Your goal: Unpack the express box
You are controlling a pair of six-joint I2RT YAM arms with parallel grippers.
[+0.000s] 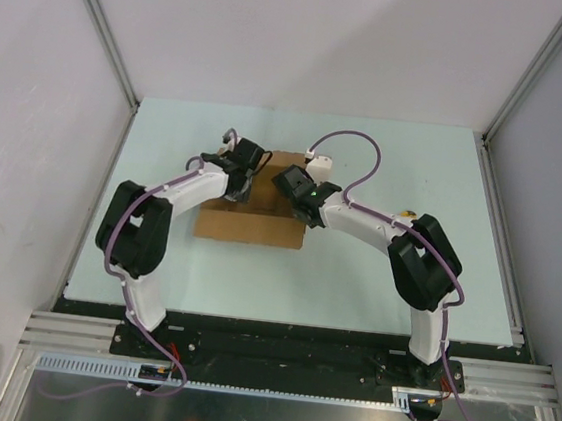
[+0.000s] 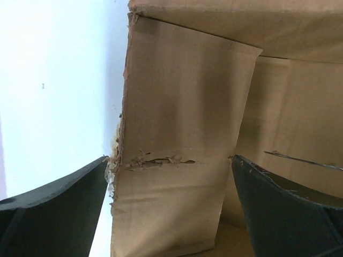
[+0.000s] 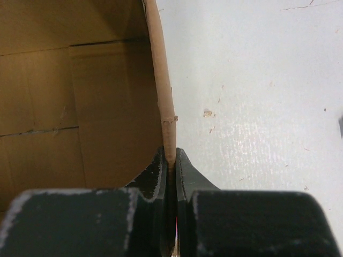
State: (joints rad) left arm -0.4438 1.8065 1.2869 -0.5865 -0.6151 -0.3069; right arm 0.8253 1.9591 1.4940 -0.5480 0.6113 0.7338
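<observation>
The express box (image 1: 251, 228) is brown cardboard and stands open at the table's middle, with one flap lying flat towards me. My left gripper (image 1: 242, 173) is at the box's left far side. In the left wrist view it is open (image 2: 170, 160), its dark fingers (image 2: 59, 203) wide apart either side of an upright torn flap (image 2: 182, 134), without pressing it. My right gripper (image 1: 300, 196) is at the box's right side. In the right wrist view it is shut (image 3: 170, 155) on the thin edge of a box flap (image 3: 165, 101). The box's inside (image 3: 80, 107) shows bare cardboard.
The pale green table (image 1: 374, 281) is walled by white panels left, right and behind, with metal posts (image 1: 104, 31) at the corners. A purple cable (image 1: 353, 143) loops over the table behind the right arm. Specks of debris (image 3: 208, 113) lie on the table beside the flap.
</observation>
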